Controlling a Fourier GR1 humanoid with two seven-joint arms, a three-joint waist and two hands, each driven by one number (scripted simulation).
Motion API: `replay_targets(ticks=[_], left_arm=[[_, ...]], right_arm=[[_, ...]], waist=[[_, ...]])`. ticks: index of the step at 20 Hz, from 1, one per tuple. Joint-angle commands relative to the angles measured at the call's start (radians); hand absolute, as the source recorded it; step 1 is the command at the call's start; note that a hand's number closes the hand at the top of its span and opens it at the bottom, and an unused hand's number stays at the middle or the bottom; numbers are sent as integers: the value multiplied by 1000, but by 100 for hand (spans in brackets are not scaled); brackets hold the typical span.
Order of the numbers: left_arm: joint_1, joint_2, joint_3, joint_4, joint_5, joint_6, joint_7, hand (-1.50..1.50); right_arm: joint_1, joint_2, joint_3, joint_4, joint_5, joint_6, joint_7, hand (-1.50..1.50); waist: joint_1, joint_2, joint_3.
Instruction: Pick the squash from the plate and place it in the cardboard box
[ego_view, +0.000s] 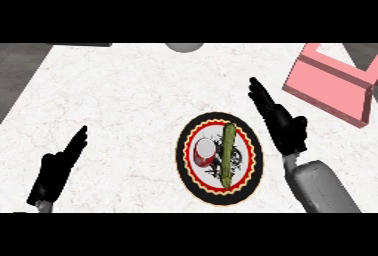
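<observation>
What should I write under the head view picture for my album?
Green squash lies on the patterned plate, both hands open: right hand beside it, left hand resting, pink box waiting.

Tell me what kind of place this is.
Probably a kitchen counter: a white marbled countertop holds a patterned plate with a green squash, and a pink box sits at the right.

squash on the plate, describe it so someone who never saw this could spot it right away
On the white counter, find the round black plate with a red and yellow rim, beside the right hand. The squash is the long green stick lying along it, unlike the round red-and-white item next to it.
</observation>
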Motion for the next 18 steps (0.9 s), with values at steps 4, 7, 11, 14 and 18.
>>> replay_targets(ticks=[4, 7, 11, 14, 18], left_arm=[[-55, -53, 117, -10, 38, 126, 10, 0], [-27, -64, 114, -25, 37, 141, -7, 0], [-31, -129, 128, -20, 35, 218, -14, 0], [-57, -132, 147, 7, 49, 213, -16, 0], [-53, -131, 140, -5, 50, 202, -4, 0]], right_arm=[[43, -2, -12, -144, 258, -350, 52, 150], [93, -275, 73, 27, 516, -276, 84, 150], [253, -21, 15, -63, 628, -730, 174, -150], [366, -47, 87, -140, 828, -805, 242, -150], [431, -39, 130, -251, 1066, -689, 502, -150]], waist=[[-74, 18, 10], [-69, 22, -32], [-106, 17, 9], [-112, 19, 7], [-88, 21, 5]])
